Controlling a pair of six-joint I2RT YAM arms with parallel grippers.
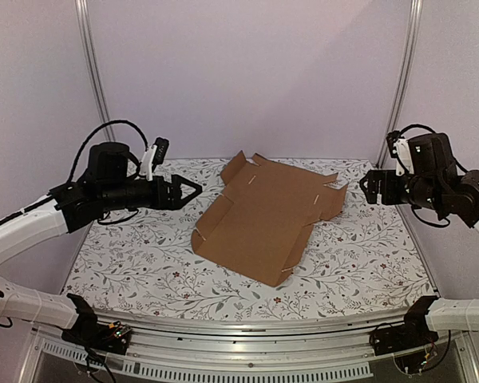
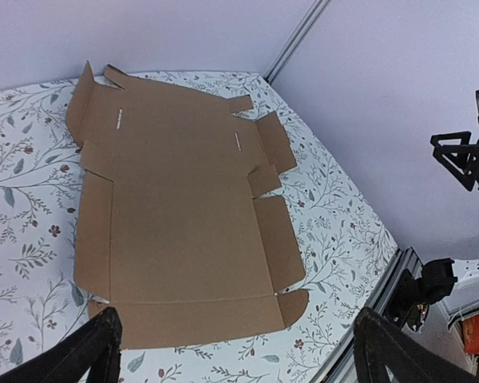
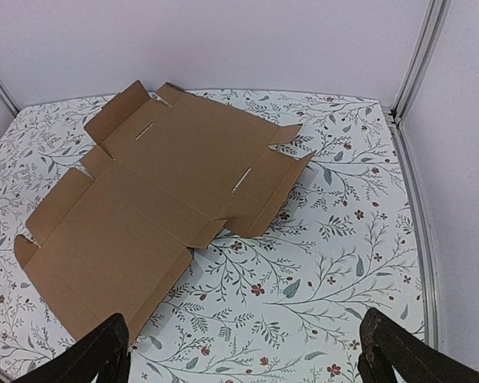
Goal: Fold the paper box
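Lying unfolded at centre frame, the paper box (image 1: 263,211) likely handles light and stiff, bending at creases — take a raised edge flap. Left gripper (image 1: 196,189) and right gripper (image 1: 367,186) stand wide, empty.

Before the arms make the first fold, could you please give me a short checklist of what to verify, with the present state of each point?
1. Plain brown corrugated cardboard sheet lies unfolded on the floral tablecloth: ok.
2. Left fingers open, empty: ok.
3. Right fingers open, empty: ok.
4. Neither pair touches the cardboard: ok.
5. All flaps lying flat: not ok, some side flaps stand raised.
6. Nothing trapped under the sheet: cannot tell.
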